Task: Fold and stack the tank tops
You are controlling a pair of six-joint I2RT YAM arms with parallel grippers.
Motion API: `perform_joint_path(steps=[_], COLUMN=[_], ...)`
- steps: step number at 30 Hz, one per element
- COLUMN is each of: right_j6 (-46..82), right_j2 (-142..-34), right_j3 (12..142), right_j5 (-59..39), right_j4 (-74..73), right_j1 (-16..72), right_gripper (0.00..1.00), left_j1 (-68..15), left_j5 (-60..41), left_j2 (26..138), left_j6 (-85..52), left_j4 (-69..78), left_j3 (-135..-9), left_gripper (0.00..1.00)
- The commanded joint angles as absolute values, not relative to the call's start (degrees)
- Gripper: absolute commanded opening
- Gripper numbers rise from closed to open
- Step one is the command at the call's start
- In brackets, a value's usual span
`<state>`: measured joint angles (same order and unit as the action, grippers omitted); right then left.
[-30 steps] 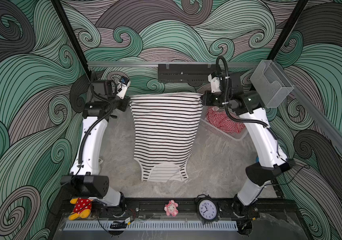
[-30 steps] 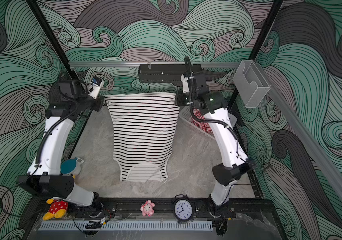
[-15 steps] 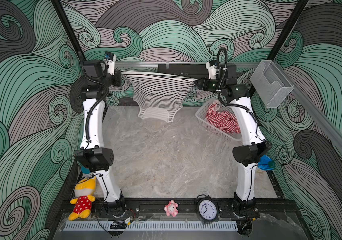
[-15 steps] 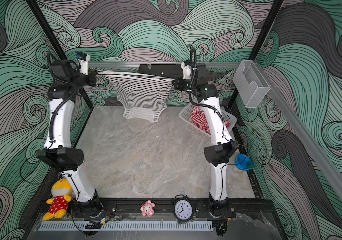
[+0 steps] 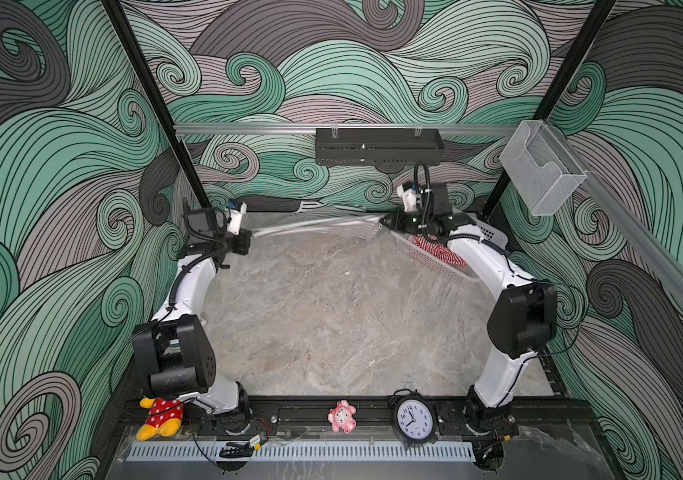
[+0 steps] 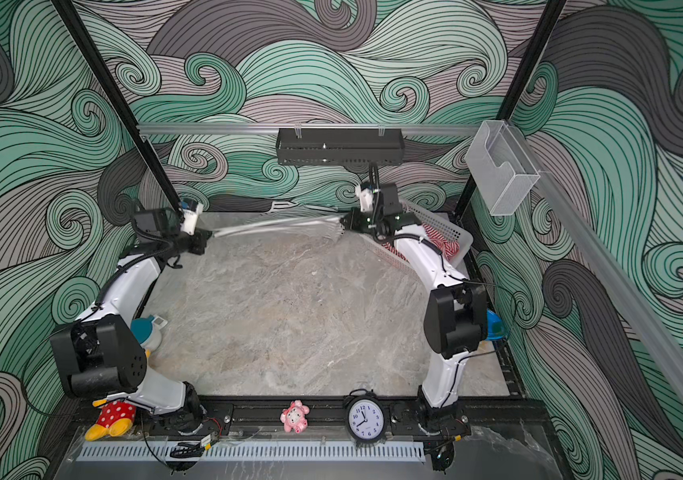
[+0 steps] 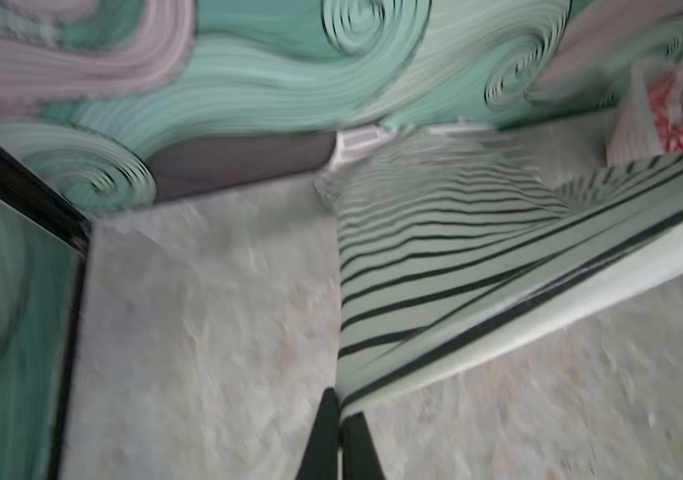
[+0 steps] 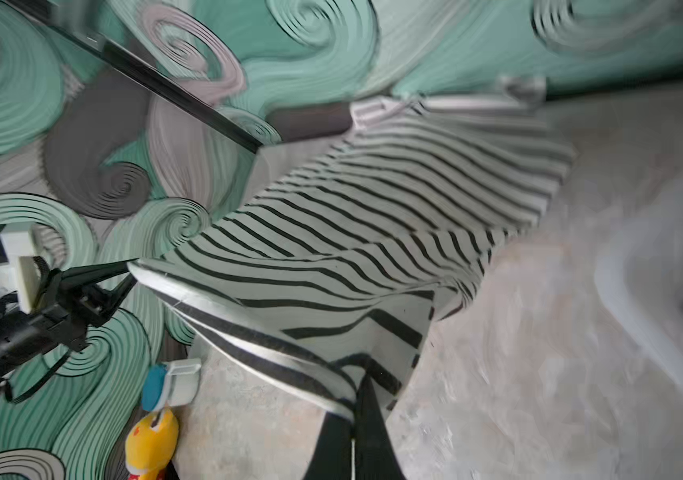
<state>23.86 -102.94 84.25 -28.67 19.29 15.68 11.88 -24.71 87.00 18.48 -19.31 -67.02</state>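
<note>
We hold the black-and-white tank top stretched above the table's far edge, left tool and right tool each clamped on a hem corner. It looks light, limp and stretchy, so the corners grip best. The red-and-white tank top lies in the basket.

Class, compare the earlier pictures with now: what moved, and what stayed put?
Both arms swung the black-and-white tank top up, then down toward the far edge of the table. Left gripper and right gripper stay shut on it; the red-and-white tank top stays in its basket.
</note>
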Motion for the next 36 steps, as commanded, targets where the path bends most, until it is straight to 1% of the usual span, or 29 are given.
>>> perform_joint_path(steps=[1,4,7,12,19,23,24,26,28,29,31,32,33,34,36], right_j6=[25.5,25.7,24.9,23.5,23.2,23.4,23.4,23.8,24.2,24.2,24.5,24.8,25.4,26.2,28.3], right_j2=[-92.3,-85.5,-81.1,-76.9,-72.1,-69.3,-68.8,-68.1,-67.4,-66.8,-64.6,-63.2,-61.6,-60.4,-60.0], right_j3=[70.9,61.4,56.1,49.6,44.7,43.5,43.1,42.5,42.1,42.2,42.3,42.4,42.4,42.4,42.9], right_j5=[-25.6,-25.6,-25.3,-24.6,-24.0,-22.2,-21.9,-21.9,-22.6,-22.2,-20.8,-19.9,-18.5,-17.6,-17.2], right_j4=[10.4,10.1,12.3,15.2,19.5,24.0,24.8,26.0,27.5,28.5,30.9,31.5,32.0,31.8,30.9], right_j1=[14.0,14.1,14.2,14.4,15.9,18.9,20.0,21.8,23.7,24.3,24.9,24.9,24.9,24.9,25.2], right_gripper=[0.0,0.0,0.0,0.0,0.0,0.05,0.08,0.17,0.31,0.37,0.57,0.64,0.72,0.76,0.76], left_j1=[13.6,13.4,11.0,6.4,4.4,3.8,3.7,3.8,3.8,3.8,3.7,3.7,3.7,3.7,4.3], left_j5=[-28.1,-33.0,-32.3,-25.5,-21.9,-21.5,-21.3,-20.8,-20.7,-20.7,-20.2,-19.0,-17.1,-15.1,-14.4], left_j2=[80.9,73.6,68.0,67.3,65.7,63.5,63.0,62.0,61.2,60.9,60.7,60.4,60.1,59.6,59.2], left_j6=[27.2,34.0,41.0,50.4,57.7,59.3,59.6,60.1,61.6,62.6,65.0,64.9,63.9,61.0,60.6], left_j4=[-26.7,-30.5,-35.4,-44.8,-54.8,-57.2,-57.4,-58.3,-60.7,-62.2,-66.1,-66.8,-67.1,-65.8,-63.9], left_j3=[-62.7,-55.3,-49.5,-45.7,-43.5,-42.3,-42.0,-41.7,-41.6,-41.7,-42.3,-42.9,-44.0,-45.3,-46.9], left_gripper=[0.0,0.0,0.0,0.0,0.0,0.0,0.0,0.0,0.0,0.02,0.29,0.37,0.42,0.44,0.44])
